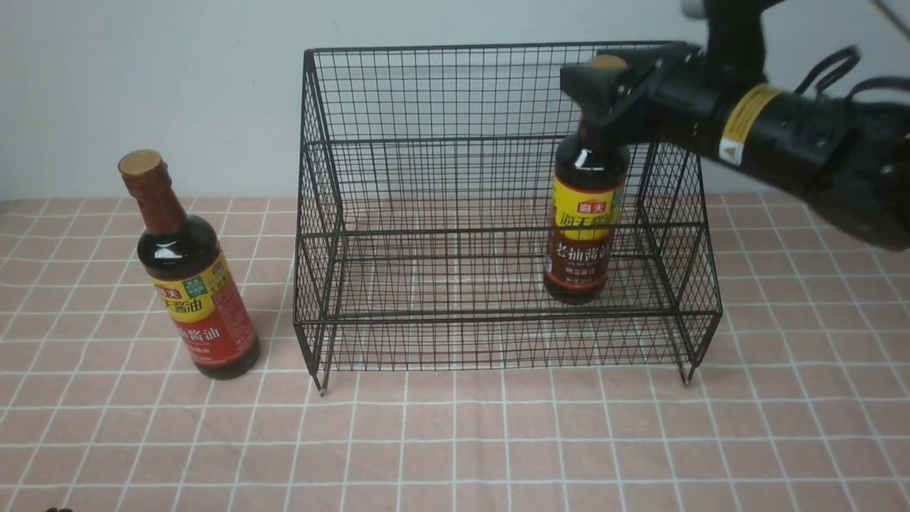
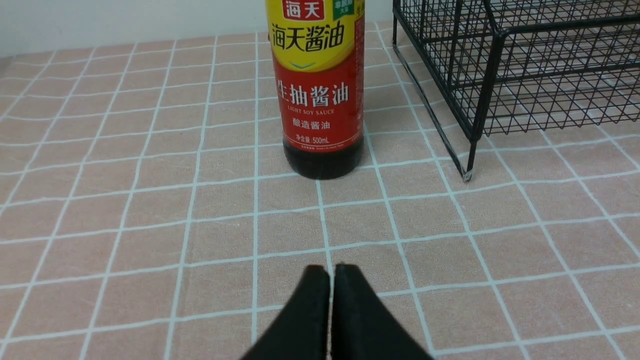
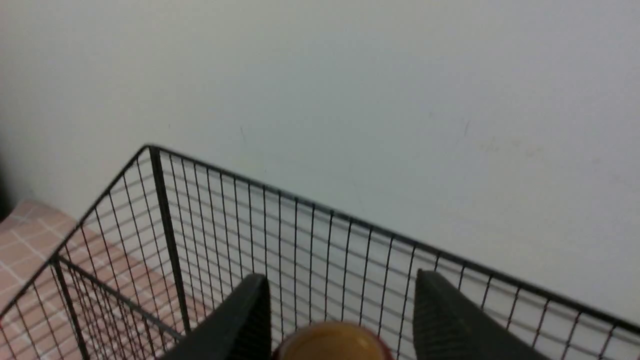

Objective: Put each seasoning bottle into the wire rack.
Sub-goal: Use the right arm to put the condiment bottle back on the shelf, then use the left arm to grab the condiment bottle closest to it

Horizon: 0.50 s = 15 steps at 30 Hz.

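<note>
The black wire rack (image 1: 441, 185) stands mid-table. A seasoning bottle with a yellow-and-brown label (image 1: 584, 235) stands upright inside it, towards its right end. My right gripper (image 1: 604, 85) sits around that bottle's neck just below the cap. In the right wrist view its fingers (image 3: 250, 310) stand apart on either side of the tan cap (image 3: 332, 342), so the gripper (image 3: 342, 285) is open. The other seasoning bottle (image 1: 195, 284), red-labelled, stands on the cloth left of the rack. My left gripper (image 2: 330, 272) is shut and empty, low over the cloth, short of this bottle (image 2: 317, 90).
A pink checked tablecloth (image 1: 498, 441) covers the table. A pale wall runs close behind the rack. The rack's front left leg (image 2: 467, 172) stands just right of the red-labelled bottle. The right arm (image 1: 796, 135) reaches in from the upper right over the rack's right side.
</note>
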{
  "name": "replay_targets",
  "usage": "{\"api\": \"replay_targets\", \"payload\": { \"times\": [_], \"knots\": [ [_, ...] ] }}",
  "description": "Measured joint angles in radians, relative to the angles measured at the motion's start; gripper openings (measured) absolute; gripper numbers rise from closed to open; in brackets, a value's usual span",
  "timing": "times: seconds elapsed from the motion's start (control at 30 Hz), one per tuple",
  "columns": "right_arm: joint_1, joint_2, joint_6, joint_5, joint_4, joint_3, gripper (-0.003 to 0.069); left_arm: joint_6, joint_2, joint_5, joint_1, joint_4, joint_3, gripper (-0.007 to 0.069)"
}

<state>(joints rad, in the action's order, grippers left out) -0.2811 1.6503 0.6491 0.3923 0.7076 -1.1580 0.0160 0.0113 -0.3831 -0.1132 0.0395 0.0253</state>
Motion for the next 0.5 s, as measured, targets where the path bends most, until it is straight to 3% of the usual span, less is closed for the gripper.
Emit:
{"api": "replay_targets", "payload": {
  "times": [0.13, 0.3, 0.37, 0.43, 0.5],
  "knots": [
    [0.001, -0.091, -0.008, -0.097, -0.057, 0.000, 0.0456, 0.000, 0.000, 0.000, 0.000, 0.000, 0.000, -0.0007],
    [0.002, -0.241, -0.008, -0.331, -0.096, 0.000, 0.0472, 0.000, 0.000, 0.000, 0.000, 0.000, 0.000, -0.0007],
    [0.002, -0.301, -0.009, -0.423, -0.113, 0.000, 0.0454, 0.000, 0.000, 0.000, 0.000, 0.000, 0.000, -0.0007],
    [0.002, -0.452, -0.041, -0.636, -0.150, 0.000, 0.0363, 0.000, 0.000, 0.000, 0.000, 0.000, 0.000, -0.0007],
    [0.002, -0.507, -0.067, -0.715, -0.169, 0.000, 0.0313, 0.000, 0.000, 0.000, 0.000, 0.000, 0.000, -0.0007]
  ]
}}
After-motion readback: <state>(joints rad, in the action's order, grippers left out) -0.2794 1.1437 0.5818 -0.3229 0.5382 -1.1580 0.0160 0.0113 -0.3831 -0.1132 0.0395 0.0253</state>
